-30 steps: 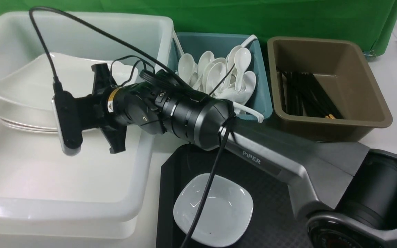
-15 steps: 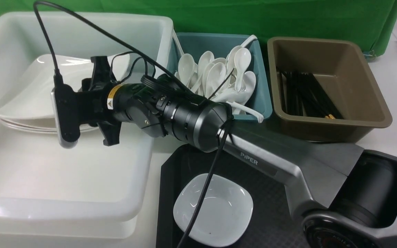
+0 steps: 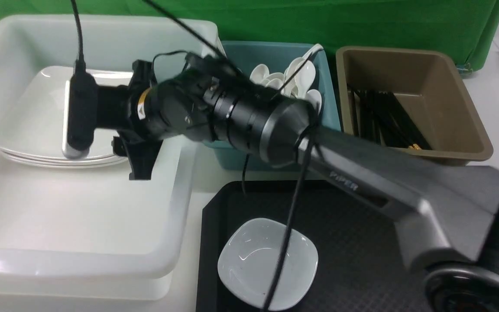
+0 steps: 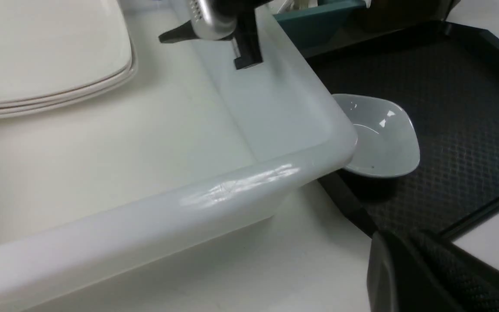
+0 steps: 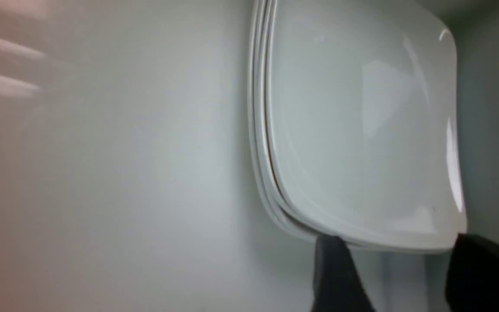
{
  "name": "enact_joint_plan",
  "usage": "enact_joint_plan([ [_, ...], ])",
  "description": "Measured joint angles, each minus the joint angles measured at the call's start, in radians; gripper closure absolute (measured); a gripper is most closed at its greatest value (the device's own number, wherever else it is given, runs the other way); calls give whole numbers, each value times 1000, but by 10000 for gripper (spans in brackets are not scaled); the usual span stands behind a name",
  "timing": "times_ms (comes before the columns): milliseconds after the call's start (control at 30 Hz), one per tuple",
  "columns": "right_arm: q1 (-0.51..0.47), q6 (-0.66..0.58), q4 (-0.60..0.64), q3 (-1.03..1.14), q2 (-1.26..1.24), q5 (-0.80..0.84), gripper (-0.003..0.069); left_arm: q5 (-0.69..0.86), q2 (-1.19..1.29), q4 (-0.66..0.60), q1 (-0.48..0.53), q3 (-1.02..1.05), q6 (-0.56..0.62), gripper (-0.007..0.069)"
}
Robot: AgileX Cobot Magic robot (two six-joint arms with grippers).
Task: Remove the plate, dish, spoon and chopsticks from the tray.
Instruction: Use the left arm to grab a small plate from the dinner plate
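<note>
The white plate [image 3: 33,108] lies flat on top of a stack inside the white tub [image 3: 80,264], also shown in the right wrist view [image 5: 362,130]. My right gripper [image 3: 102,113] hovers over the stack's near edge, open and holding nothing. Its two dark fingers [image 5: 336,273] stand apart just short of the plate's rim. The small white dish [image 3: 267,264] sits on the black tray [image 3: 362,242]. White spoons [image 3: 295,71] lie in the teal bin, black chopsticks [image 3: 388,121] in the brown bin. My left gripper [image 4: 405,277] is shut beside the tray's corner.
The teal bin [image 3: 327,108] and brown bin [image 3: 470,143] stand behind the tray, against a green backdrop. My right arm [image 3: 362,182] crosses over the tray's back edge and the tub's right wall. A cable [image 3: 288,242] hangs across the dish.
The plate was tilted in my right gripper; it now lies flat on the stack, let go. The right gripper has opened and the arm has lifted and swung slightly back.
</note>
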Motion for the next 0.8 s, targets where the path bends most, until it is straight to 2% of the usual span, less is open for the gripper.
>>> enact_joint_plan([
  [167,11,238,-8,-7,-247,348,453,-8,87,0,0,-2,61,612],
  [267,11,361,-56,-10,-364,531,566,-50,209,-12,0,-2,110,612],
  [300,11,375,-65,-10,-377,556,578,-60,227,-17,0,-2,120,612],
  [333,11,443,-105,-7,-434,637,622,-116,314,-44,0,-2,166,612],
  [367,11,464,-112,-7,-440,637,625,-123,335,-48,0,-2,172,612],
  [400,11,550,-167,16,-492,637,640,-183,442,-99,0,-2,226,612],
  [500,11,647,-219,103,-586,637,641,-235,551,-177,0,-2,288,612],
  [567,11,715,-243,231,-700,637,641,-295,681,-278,-3,-2,389,612],
  [633,11,787,-248,409,-846,637,641,-341,808,-331,-31,-2,439,612],
  [800,11,902,-252,734,-1086,635,641,-385,1011,-297,-156,-50,435,612],
])
